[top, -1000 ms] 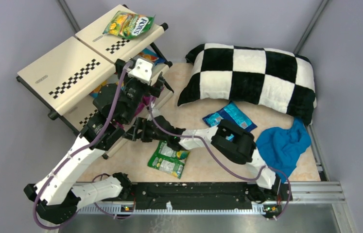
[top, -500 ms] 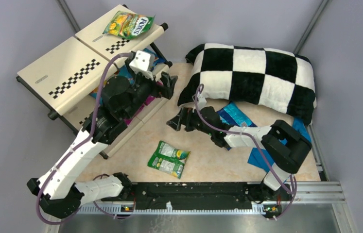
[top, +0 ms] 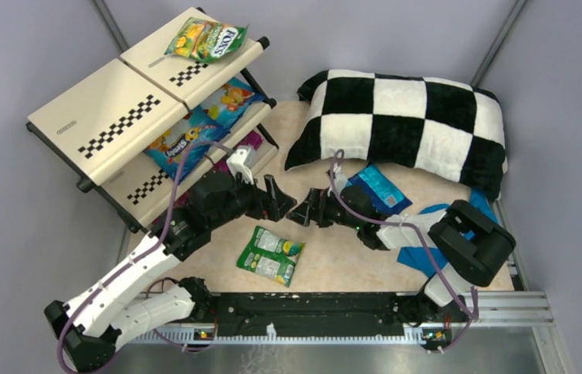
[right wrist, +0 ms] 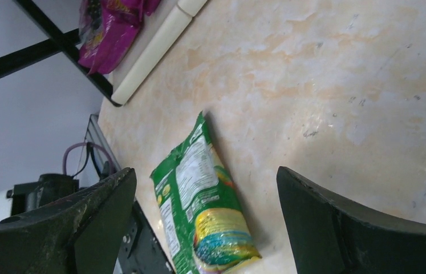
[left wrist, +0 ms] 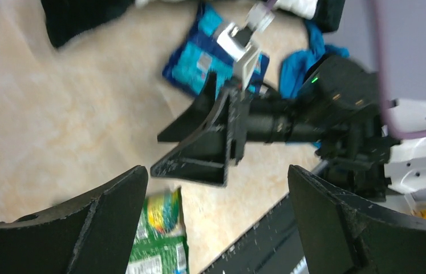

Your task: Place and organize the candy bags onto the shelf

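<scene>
A green-white candy bag (top: 270, 255) lies flat on the table; it also shows in the right wrist view (right wrist: 202, 194) and the left wrist view (left wrist: 158, 240). My left gripper (top: 280, 201) is open and empty well above it. My right gripper (top: 305, 212) is open and empty, facing the left one, close by. A blue candy bag (top: 369, 188) lies by the pillow, behind the right arm. The shelf (top: 128, 117) holds the FOX'S bag (top: 208, 39) on top, blue bags (top: 194, 132) on the middle tier and magenta bags (right wrist: 108, 34) on the lowest tier.
A black-and-white checkered pillow (top: 404, 125) lies at the back right. A plain blue cloth (top: 459, 230) lies at the right, partly under my right arm. A metal rail (top: 334, 312) runs along the near table edge.
My left gripper has drawn back from the shelf's middle tier and come down toward the green-white bag. My right arm has swung right, taking its gripper away from the shelf.
</scene>
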Motion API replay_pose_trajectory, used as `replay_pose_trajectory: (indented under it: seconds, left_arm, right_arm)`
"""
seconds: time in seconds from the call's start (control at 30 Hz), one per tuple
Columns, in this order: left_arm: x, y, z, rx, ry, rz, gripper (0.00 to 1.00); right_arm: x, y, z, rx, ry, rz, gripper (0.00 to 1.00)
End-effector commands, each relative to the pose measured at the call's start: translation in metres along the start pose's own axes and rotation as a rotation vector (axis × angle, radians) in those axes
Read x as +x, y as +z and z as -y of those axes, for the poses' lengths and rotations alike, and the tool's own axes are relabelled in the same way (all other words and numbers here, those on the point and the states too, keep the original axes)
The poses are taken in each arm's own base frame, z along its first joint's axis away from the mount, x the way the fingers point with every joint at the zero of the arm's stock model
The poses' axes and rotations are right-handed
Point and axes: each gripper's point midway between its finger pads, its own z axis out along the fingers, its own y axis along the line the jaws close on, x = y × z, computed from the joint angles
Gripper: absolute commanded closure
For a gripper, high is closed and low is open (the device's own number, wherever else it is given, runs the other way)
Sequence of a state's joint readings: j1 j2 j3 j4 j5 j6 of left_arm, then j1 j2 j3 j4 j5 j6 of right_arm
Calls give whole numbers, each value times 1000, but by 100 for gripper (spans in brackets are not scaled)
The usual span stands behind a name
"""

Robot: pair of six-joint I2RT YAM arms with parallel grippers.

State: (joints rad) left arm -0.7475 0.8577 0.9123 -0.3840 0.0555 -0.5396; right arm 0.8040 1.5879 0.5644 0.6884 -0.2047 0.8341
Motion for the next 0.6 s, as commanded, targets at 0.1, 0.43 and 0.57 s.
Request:
replay_pose_trajectory:
  seconds: [0.1, 0.43, 0.57]
  left_arm:
    - [64, 4, -12, -5, -138, -116, 1]
    - [145, 13, -44, -161, -99, -232, 1]
    - [171, 13, -50, -208, -91, -279, 1]
  right_arm:
    - [4, -34, -16, -49, -21, -16, 8]
    - [37, -61, 20, 85, -44, -116, 8]
    - [37, -72, 28, 140, -68, -121, 7]
